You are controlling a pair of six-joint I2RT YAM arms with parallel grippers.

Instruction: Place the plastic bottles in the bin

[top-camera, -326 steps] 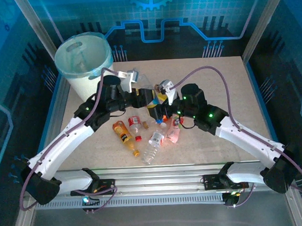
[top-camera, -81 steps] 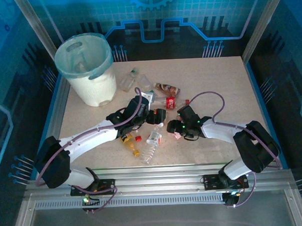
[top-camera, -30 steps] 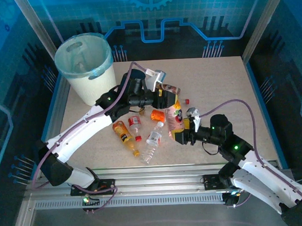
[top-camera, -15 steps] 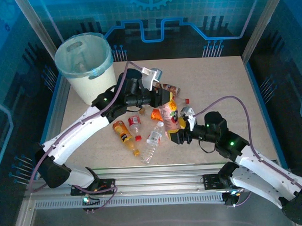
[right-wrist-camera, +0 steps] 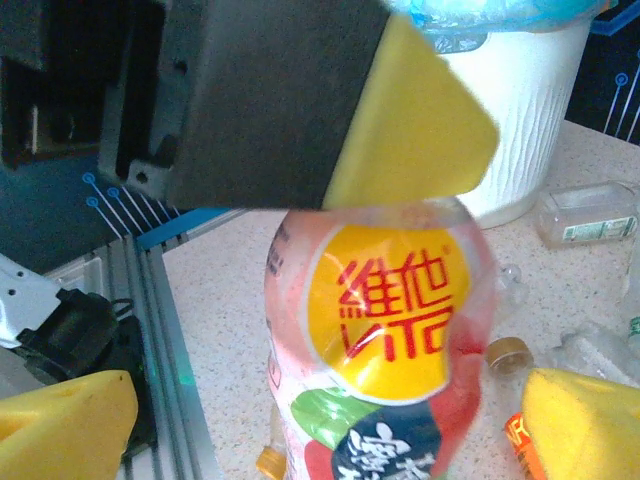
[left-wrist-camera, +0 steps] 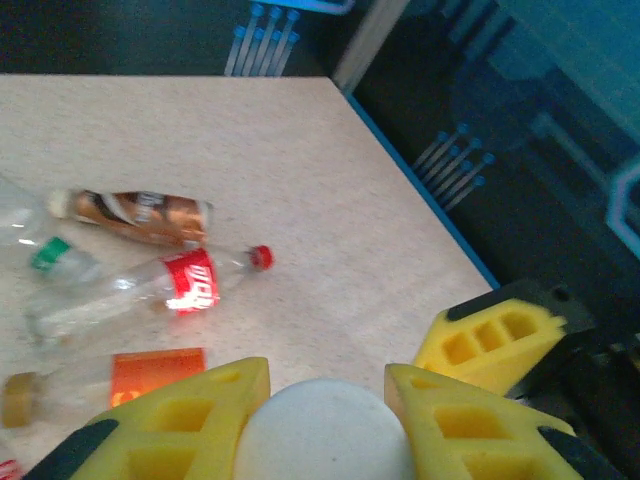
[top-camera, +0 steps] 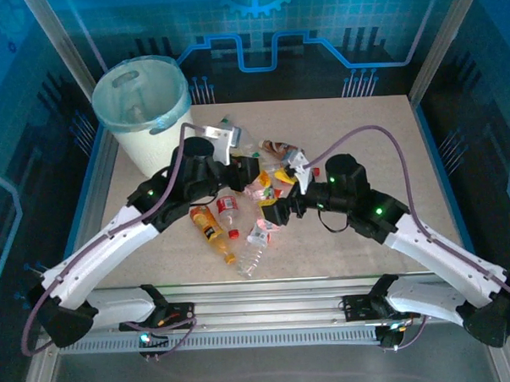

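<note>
Grips pink yellow-labelled plastic bottle [right-wrist-camera: 390, 320] in left gripper [left-wrist-camera: 325, 385] over speckled beige tabletop [top-camera: 379, 135], blue-lit walls [top-camera: 315, 19] around, with right gripper [right-wrist-camera: 330, 400] gaping empty.

Speckled beige table [top-camera: 388, 143] inside blue-lit aluminium frame [top-camera: 268, 302].

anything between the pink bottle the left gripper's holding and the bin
Nothing visible on the table does. The pink bottle hangs from the left gripper, and only the left arm itself lies on the line to the bin.
</note>
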